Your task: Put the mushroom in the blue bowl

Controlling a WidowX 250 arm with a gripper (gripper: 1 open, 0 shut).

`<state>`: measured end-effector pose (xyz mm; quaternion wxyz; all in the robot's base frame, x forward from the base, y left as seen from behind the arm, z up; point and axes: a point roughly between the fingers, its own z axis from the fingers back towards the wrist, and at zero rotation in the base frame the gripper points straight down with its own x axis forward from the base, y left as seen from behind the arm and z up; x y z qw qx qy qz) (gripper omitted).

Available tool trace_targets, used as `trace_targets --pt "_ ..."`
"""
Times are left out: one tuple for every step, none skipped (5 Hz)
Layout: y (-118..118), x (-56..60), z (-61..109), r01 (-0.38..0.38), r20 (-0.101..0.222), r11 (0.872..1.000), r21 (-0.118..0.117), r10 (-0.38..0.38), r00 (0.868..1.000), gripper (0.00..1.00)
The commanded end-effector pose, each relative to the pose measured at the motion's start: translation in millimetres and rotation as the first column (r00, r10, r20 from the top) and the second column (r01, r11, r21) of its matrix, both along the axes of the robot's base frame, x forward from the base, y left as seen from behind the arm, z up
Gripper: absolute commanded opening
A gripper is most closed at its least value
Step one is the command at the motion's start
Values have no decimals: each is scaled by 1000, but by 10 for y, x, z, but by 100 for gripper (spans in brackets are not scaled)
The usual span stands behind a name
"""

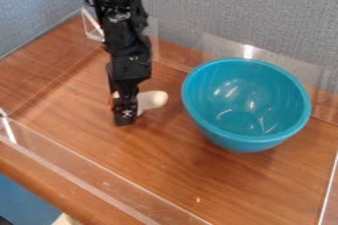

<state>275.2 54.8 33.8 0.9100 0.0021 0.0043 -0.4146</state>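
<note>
Blue bowl: here it is, the blue bowl [247,136], big, round and deep, sitting upright on the right side of the view, its mouth facing up and a little toward the camera.
Bowl interior: smooth, glossy teal all the way down, bright highlights on the wall and the base, and that bare surface is what fills the view inside.
Clear enclosure: and around the play, transparent walls [113,191], one edge running diagonally across the lower left, more clear panels behind; the bowl and the mushroom are both on the wooden surface [179,170] within.
Mushroom: down on the wood, the mushroom [153,100], outside the bowl and to its left in the picture, cream stem poking out toward the bowl, lying on its side.
Mushroom cap: mostly hidden behind the dark fingers, just a sliver of orange-brown peeking out on their far left edge.
Gripper: the black gripper [126,115] reaches down from above, tips low by the wood, fingers showing as one narrow dark block, with no wide gap between them.
Mushroom to gripper: right at the fingers, which cross in front of its middle in this view; whether they touch it, I cannot tell.
</note>
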Motion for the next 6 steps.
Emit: trace_targets --pt "-10 -4 2 9 0 1000 -9 -9 1000 100" --pt "-3 -5 -13 0 0 1000 -12 0 1000 0" --pt "11 -20 16 -11 2 1000 -18 11 1000 0" --pt "44 -37 63 -52 8 998 -22 52 999 0" --pt "48 -51 177 -122 14 992 -19 122 992 0" --pt "51 -65 317 -197 23 980 -14 198 980 0"
